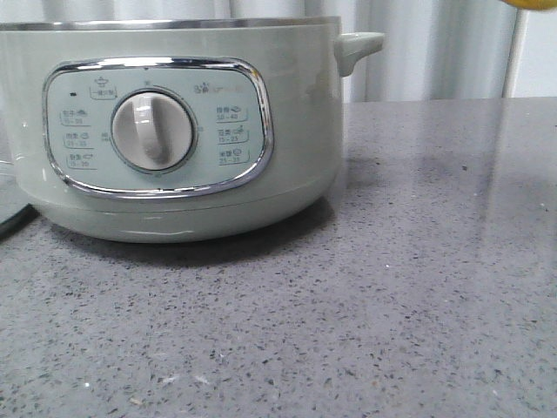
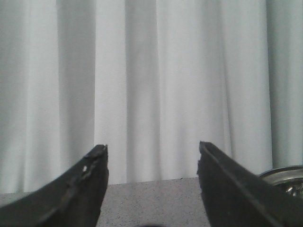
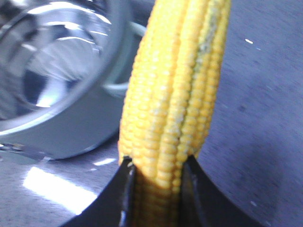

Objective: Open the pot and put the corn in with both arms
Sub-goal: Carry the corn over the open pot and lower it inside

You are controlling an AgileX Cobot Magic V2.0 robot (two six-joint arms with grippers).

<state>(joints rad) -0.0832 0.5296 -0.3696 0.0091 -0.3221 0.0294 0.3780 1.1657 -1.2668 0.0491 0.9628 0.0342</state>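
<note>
The pale-green pot (image 1: 174, 139) stands at the left of the grey table, its dial facing the camera and its steel rim bare on top. In the right wrist view the pot (image 3: 71, 127) shows its shiny steel inside. My right gripper (image 3: 156, 163) is shut on the yellow corn (image 3: 175, 80) and holds it above the table, beside the pot's side handle. A yellow sliver of the corn (image 1: 531, 3) shows at the top right of the front view. My left gripper (image 2: 152, 147) is open and empty, facing the curtain above the table.
A clear glassy edge (image 1: 13, 213), perhaps a lid, lies at the pot's left. A shiny steel rim (image 2: 284, 176) shows beside my left gripper's finger. The grey speckled table (image 1: 392, 287) stretches to the right and front of the pot. White curtains hang behind.
</note>
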